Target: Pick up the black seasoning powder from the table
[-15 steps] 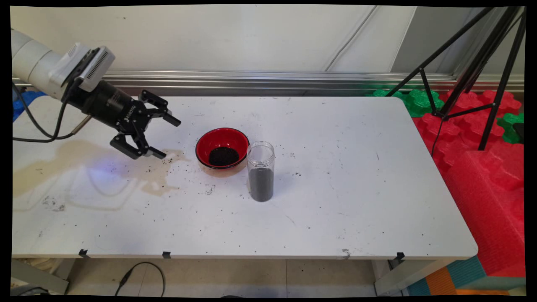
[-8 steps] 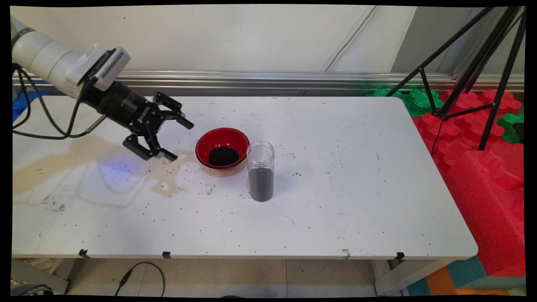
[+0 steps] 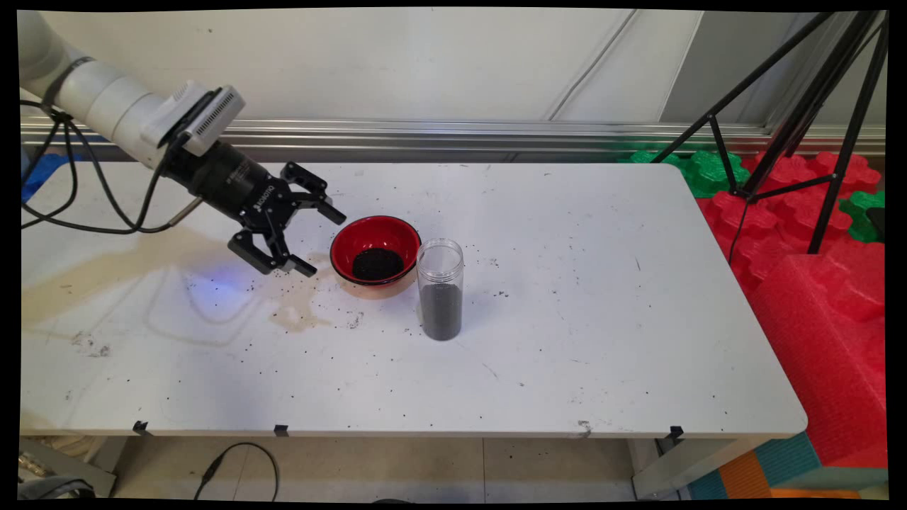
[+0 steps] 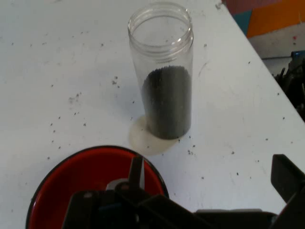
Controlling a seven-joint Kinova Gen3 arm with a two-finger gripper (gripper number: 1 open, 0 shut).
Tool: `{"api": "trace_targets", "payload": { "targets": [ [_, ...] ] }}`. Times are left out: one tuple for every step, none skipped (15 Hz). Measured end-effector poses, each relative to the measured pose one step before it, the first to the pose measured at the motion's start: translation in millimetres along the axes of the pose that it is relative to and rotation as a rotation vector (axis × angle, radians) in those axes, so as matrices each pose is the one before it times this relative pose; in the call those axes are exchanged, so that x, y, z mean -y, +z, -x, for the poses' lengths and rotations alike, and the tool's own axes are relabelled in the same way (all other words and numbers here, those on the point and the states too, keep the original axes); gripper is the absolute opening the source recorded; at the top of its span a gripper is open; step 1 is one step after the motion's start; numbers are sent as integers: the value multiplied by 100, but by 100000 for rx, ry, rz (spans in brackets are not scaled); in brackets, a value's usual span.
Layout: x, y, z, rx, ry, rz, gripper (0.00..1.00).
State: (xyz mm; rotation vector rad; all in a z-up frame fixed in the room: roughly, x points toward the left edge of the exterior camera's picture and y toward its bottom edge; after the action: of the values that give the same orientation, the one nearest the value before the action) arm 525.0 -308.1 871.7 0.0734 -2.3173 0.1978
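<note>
A: Where's the tool (image 3: 317, 239)?
B: Just left of the red bowl (image 3: 375, 248), fingers spread wide, holding nothing.
A: And the jar (image 3: 440, 289)?
B: Upright on the surface (image 3: 567, 319) beside the bowl, untouched, half full of dark grains; some lie in the bowl too.

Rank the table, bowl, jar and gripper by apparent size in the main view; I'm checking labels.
1. table
2. gripper
3. bowl and jar: too alike to rank; bowl wider, jar taller.
</note>
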Motion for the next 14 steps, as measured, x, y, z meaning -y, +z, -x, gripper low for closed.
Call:
{"api": "trace_targets", "payload": {
  "targets": [
    [178, 351, 79, -599, -50, 808, 100],
    [141, 243, 43, -461, 0, 484, 100],
    [203, 372, 79, -618, -8, 803, 100],
    [152, 260, 53, -481, -38, 521, 100],
    [213, 376, 87, -640, -66, 820, 100],
    [158, 263, 53, -468, -23, 522, 100],
    [230, 378, 89, -616, -25, 801, 100],
    [179, 263, 57, -414, -29, 465, 100],
    [255, 376, 99, -548, 7, 670, 100],
    [339, 458, 114, -655, -108, 708, 100],
    [301, 412, 117, -528, -164, 600, 100],
    [328, 465, 165, -584, -330, 568, 100],
    [328, 500, 193, -636, -570, 478, 100],
    [305, 505, 210, -667, -613, 433, 100]
  ]
}}
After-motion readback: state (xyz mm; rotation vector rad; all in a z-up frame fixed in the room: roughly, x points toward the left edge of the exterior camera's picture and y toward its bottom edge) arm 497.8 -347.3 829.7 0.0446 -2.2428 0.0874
